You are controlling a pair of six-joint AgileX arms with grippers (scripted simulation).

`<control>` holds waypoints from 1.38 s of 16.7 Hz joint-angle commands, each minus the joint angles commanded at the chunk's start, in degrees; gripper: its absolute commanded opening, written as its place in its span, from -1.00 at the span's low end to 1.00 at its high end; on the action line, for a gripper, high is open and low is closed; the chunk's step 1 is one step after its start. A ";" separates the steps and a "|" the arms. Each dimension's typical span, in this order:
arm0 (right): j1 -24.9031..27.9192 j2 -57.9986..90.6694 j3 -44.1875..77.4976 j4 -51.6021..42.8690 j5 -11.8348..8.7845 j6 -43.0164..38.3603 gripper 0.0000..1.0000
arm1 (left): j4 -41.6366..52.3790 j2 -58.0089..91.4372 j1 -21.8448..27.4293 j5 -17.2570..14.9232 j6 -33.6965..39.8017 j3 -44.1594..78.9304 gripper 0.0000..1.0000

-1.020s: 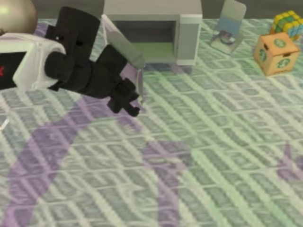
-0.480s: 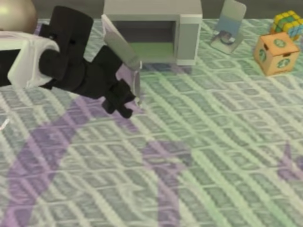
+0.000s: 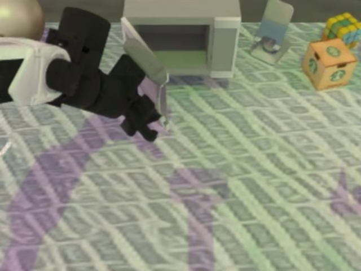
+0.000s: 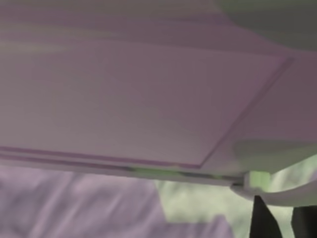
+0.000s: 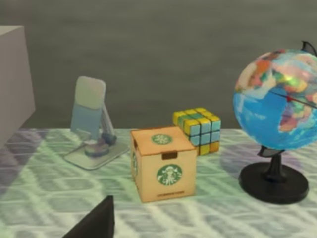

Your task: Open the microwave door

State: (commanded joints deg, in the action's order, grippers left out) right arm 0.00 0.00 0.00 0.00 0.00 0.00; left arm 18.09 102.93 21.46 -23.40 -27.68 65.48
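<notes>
Grey-silver microwave (image 3: 224, 45) sits at the far edge of the table (image 3: 254, 186), left of centre, its top cut off by the frame. Cavity exposed, greenish floor inside. The microwave door (image 3: 145, 56) stands swung out toward the table's left on its left hinge, at a slant; its free edge is partly covered by the arm. In the left wrist view the door panel (image 4: 129, 104) fills nearly everything, tinted purple, with a thin curved handle (image 4: 277, 194) at 1 corner.

Left gripper (image 3: 153, 119) is at the door's free edge; whether its fingers are clamped on the handle or released, I cannot tell. Right gripper: only a dark corner (image 5: 94, 223) shows in its own wrist view.

Nearby, well right of the microwave: phone stand (image 3: 272, 31), orange cardboard cube (image 3: 325, 61), colour-tiled puzzle cube (image 3: 343, 28) cut by the frame, globe (image 5: 277, 106) on a black base. Tablecloth woven-looking, green with purple shapes.
</notes>
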 joint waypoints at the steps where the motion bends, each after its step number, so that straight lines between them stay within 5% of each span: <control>1: 0.00 0.00 0.00 0.00 0.00 0.00 1.00 | 0.00 0.00 0.00 0.00 0.00 0.00 -1.00; 23: 0.00 0.00 0.00 0.00 0.00 0.00 1.00 | 1.57 -0.08 -1.27 -2.15 -3.40 0.30 -1.00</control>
State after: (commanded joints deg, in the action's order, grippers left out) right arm 0.00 0.00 0.00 0.00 0.00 0.00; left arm 19.66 102.85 20.19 -25.55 -31.08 65.78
